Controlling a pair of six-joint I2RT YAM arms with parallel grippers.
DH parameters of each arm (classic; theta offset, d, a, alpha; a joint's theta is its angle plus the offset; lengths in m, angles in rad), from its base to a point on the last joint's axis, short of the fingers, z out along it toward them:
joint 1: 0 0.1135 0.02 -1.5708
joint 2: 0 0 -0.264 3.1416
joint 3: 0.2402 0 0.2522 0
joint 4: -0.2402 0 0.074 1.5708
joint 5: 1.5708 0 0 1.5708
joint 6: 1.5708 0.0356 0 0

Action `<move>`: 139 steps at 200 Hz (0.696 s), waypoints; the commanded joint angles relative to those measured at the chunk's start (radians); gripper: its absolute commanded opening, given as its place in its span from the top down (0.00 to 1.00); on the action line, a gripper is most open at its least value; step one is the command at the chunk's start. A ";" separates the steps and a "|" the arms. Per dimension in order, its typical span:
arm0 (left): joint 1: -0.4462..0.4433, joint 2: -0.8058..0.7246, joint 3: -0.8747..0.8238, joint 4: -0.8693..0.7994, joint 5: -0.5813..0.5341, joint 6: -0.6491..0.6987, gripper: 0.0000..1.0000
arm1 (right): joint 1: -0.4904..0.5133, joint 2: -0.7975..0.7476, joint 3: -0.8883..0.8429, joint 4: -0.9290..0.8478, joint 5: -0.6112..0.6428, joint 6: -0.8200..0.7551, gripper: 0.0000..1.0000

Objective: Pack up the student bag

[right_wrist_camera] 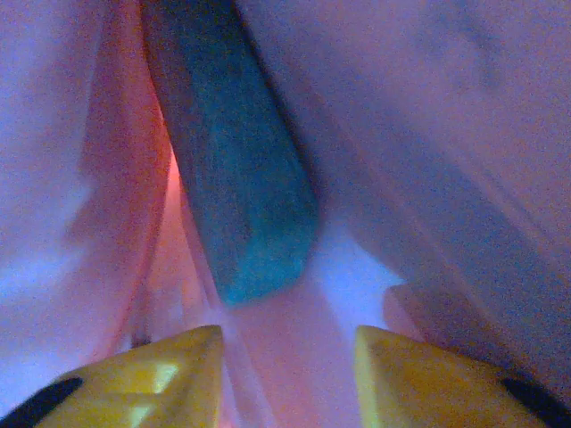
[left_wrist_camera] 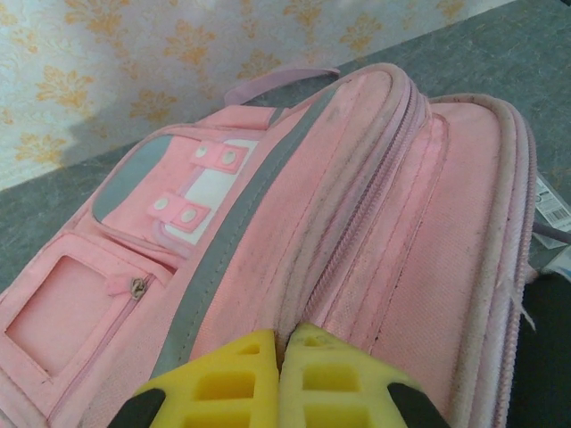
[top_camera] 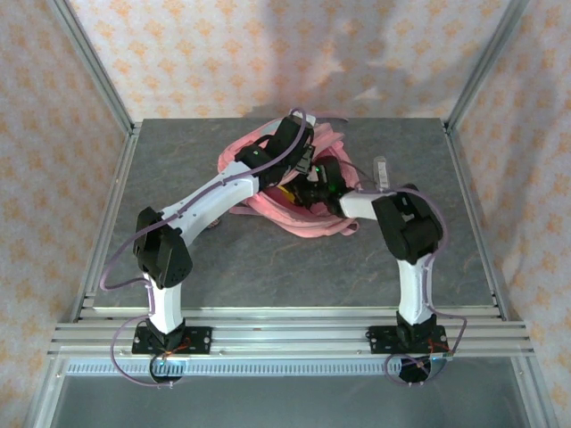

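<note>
One large pink fabric backpack [top_camera: 268, 209] lies far and central on one grey table [top_camera: 268, 276]. Two white robot arms reach it: the left arm [top_camera: 210, 201] and the right arm [top_camera: 406, 259]. The two grippers, the left gripper [left_wrist_camera: 281, 343] and the right gripper [right_wrist_camera: 285, 357], have two yellow fingers [left_wrist_camera: 227, 383] each, four in all. The backpack's front carries one grey stripe [left_wrist_camera: 241, 232], two pink tabs [left_wrist_camera: 219, 157], four white round studs [left_wrist_camera: 230, 159], two per tab, and one metal zip pull [left_wrist_camera: 138, 287]. There is one teal oblong block [right_wrist_camera: 241, 178] and, at the backpack's right edge, one white barcode label [left_wrist_camera: 553, 203].
</note>
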 commanded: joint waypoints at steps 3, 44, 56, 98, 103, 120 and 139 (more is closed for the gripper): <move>-0.001 -0.040 0.001 0.064 -0.008 -0.057 1.00 | -0.037 -0.240 -0.176 -0.071 0.085 -0.121 0.49; -0.001 -0.074 -0.059 0.074 -0.020 -0.143 0.52 | -0.043 -0.603 -0.372 -0.314 0.279 -0.288 0.36; -0.001 -0.106 -0.096 0.069 -0.031 -0.181 0.39 | -0.043 -0.702 -0.411 -0.354 0.314 -0.313 0.32; 0.025 -0.344 -0.389 0.093 -0.071 -0.364 0.16 | -0.028 -0.976 -0.470 -0.442 0.383 -0.422 0.18; 0.036 -0.380 -0.440 0.096 -0.065 -0.401 0.15 | -0.026 -0.990 -0.471 -0.443 0.381 -0.431 0.18; 0.095 -0.504 -0.606 0.100 -0.037 -0.554 0.09 | -0.011 -1.002 -0.460 -0.437 0.361 -0.446 0.17; 0.183 -0.639 -0.811 0.114 0.032 -0.723 0.08 | 0.026 -0.980 -0.443 -0.398 0.342 -0.443 0.17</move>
